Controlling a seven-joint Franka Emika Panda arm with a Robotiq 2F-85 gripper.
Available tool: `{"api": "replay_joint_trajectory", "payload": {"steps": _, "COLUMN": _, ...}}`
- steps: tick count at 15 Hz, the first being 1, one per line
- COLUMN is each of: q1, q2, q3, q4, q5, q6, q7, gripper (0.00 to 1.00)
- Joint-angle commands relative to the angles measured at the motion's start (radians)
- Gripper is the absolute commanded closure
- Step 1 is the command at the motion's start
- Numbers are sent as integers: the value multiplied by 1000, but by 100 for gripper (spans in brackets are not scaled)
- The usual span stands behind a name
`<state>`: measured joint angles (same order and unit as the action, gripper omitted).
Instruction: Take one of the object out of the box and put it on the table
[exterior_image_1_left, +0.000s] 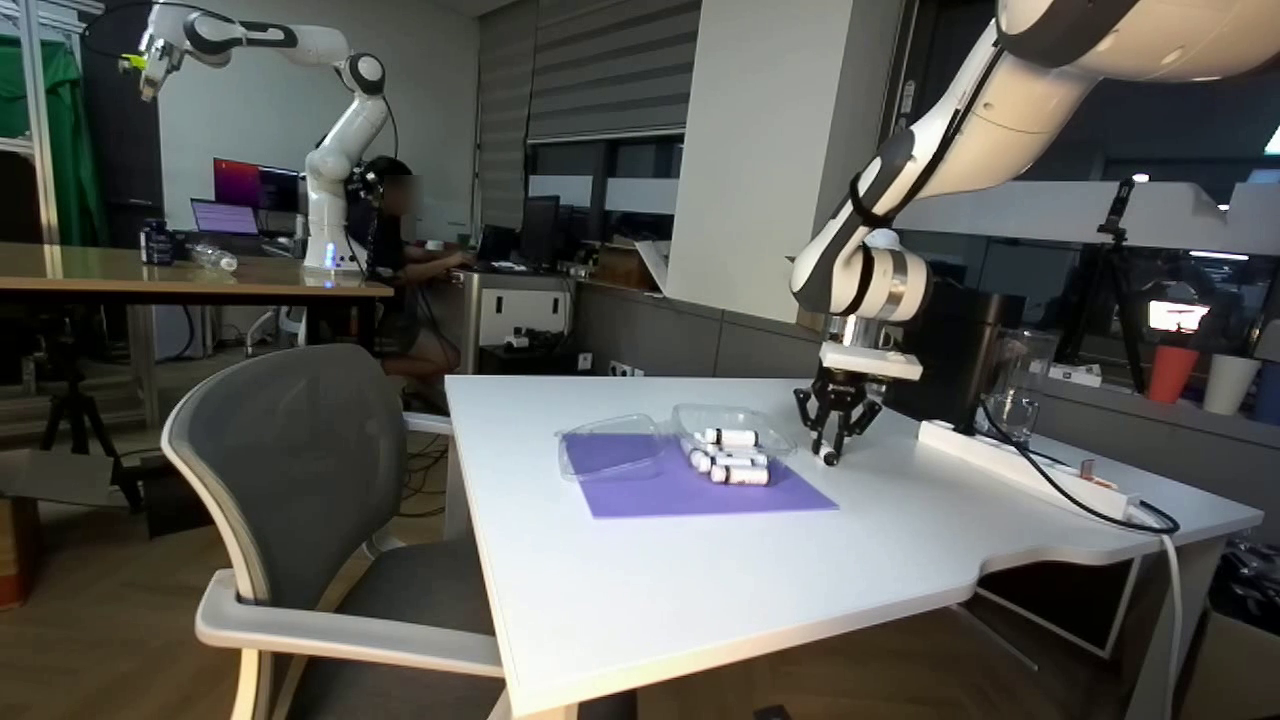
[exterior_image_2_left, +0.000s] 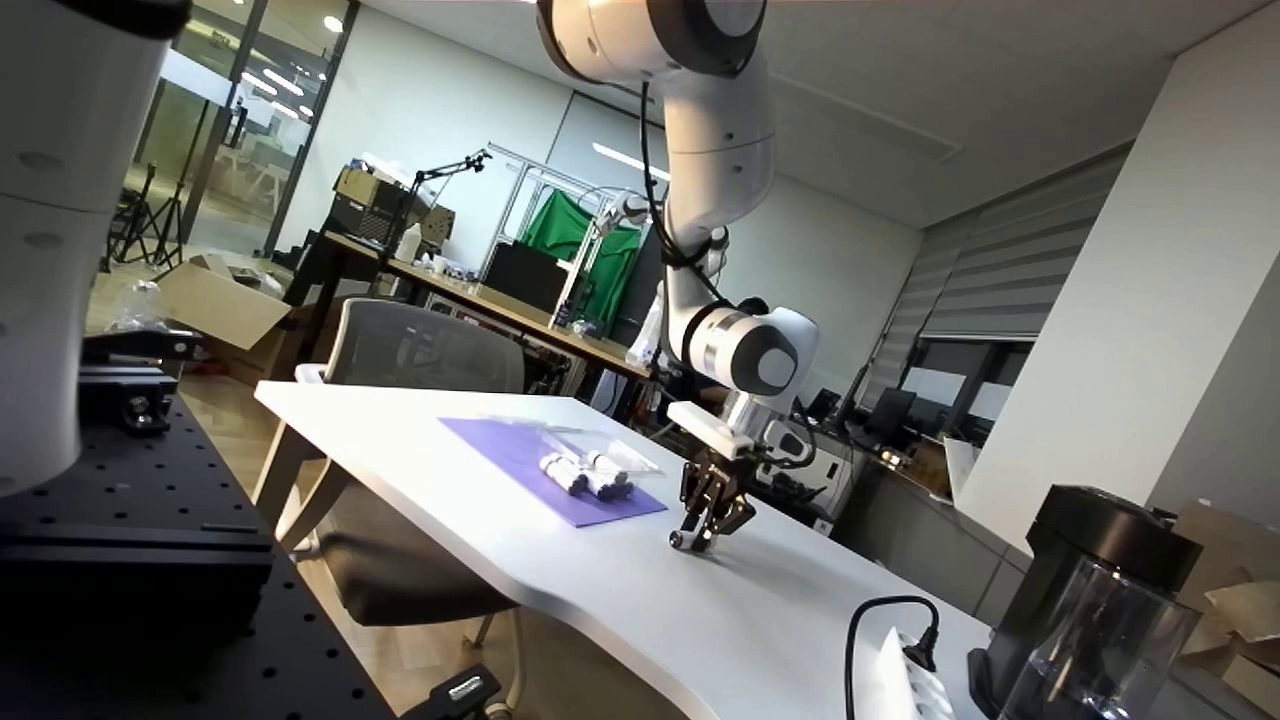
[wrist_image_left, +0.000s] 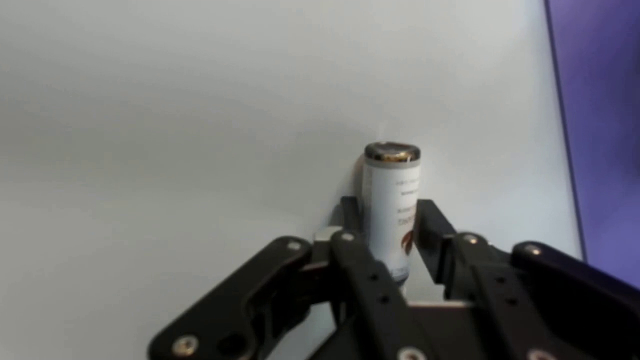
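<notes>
The object between my fingers is a small white labelled vial with a dark shiny end. My gripper is opening around it, one finger on each side. In both exterior views the gripper is low over the white table, beside the purple mat. The vial lies about level, at or just above the table top; I cannot tell if it touches. The box, a clear plastic tray, stands on the mat and holds several like vials, also seen in an exterior view.
A clear lid lies on the purple mat beside the box. A white power strip with a black cable and a black machine with a clear tank stand past the gripper. A grey chair is at the table's edge.
</notes>
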<state>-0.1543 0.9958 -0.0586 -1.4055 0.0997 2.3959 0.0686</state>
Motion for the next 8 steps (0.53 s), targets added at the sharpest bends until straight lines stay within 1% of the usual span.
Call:
{"api": "replay_joint_trajectory", "payload": {"steps": 1, "q1": -19, "q2": -45, "q3": 51, "q4": 14, "q5": 33, "q6": -61, "q7": -41, "gripper": 35}}
{"api": "replay_joint_trajectory", "payload": {"steps": 2, "q1": -27, "q2": -72, "q3": 75, "q4": 8, "q5": 35, "q6": -80, "q7": -89, "gripper": 29}}
{"api": "replay_joint_trajectory", "payload": {"steps": 3, "q1": -45, "q2": -97, "q3": 111, "q4": 9, "q5": 47, "q6": -131, "q7": -156, "gripper": 21}}
{"api": "replay_joint_trajectory", "payload": {"steps": 5, "q1": -38, "q2": -149, "q3": 124, "q4": 10, "q5": 23, "q6": -224, "q7": -246, "gripper": 7}}
{"api": "replay_joint_trajectory", "payload": {"steps": 6, "q1": -18, "q2": -89, "q3": 92, "q4": 20, "q5": 30, "q6": -148, "q7": -180, "gripper": 2}}
{"api": "replay_joint_trajectory", "payload": {"steps": 7, "q1": -16, "q2": -111, "q3": 96, "q4": 19, "q5": 32, "q6": -169, "q7": -191, "gripper": 19}}
{"api": "replay_joint_trajectory", "payload": {"steps": 8, "q1": -14, "q2": -115, "q3": 94, "q4": 19, "q5": 31, "q6": -168, "q7": -191, "gripper": 11}}
